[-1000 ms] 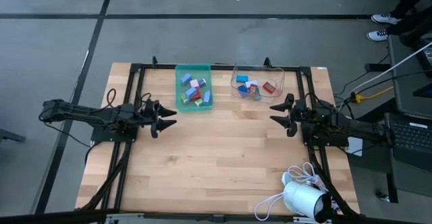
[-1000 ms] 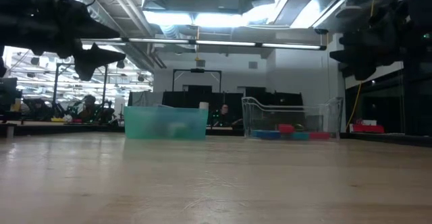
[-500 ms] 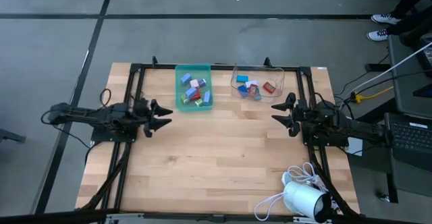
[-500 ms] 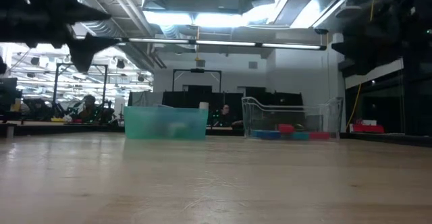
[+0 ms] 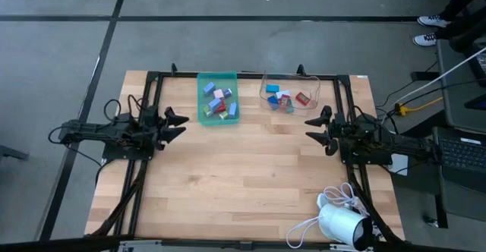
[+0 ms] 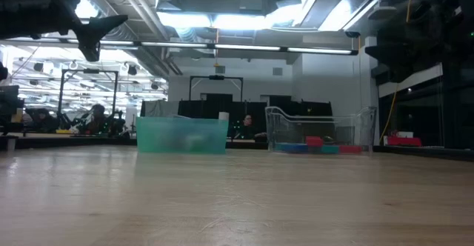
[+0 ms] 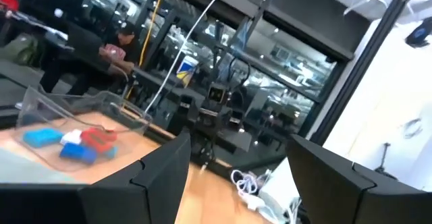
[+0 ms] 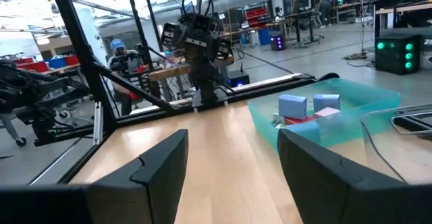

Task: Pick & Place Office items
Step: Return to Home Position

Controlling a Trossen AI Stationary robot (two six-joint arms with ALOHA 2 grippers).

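Note:
Small office items in red, pink, blue and white lie in two containers at the table's far edge. Several sit in the teal tray [image 5: 218,99] [image 8: 351,106], several in the clear plastic bin [image 5: 289,92] [image 7: 74,119]. My left gripper [image 5: 181,124] [image 7: 236,183] hovers open above the table's left side, left of the tray and well clear of it. My right gripper [image 5: 310,127] [image 8: 229,177] hovers open on the right side, just near of the bin. Both grippers are empty. In the low view the left gripper [image 6: 96,31] is high up and the right gripper [image 6: 385,53] is dark at the right.
The wooden tabletop [image 5: 243,176] lies between the arms. A white camera with a coiled cable [image 5: 334,222] sits at the near right corner. Black frame rails [image 5: 152,85] run along the left, far and right edges. People sit in the room beyond the table.
My left gripper has drawn back toward the table's left edge and risen higher above the table, staying open. The right arm and the items have kept still.

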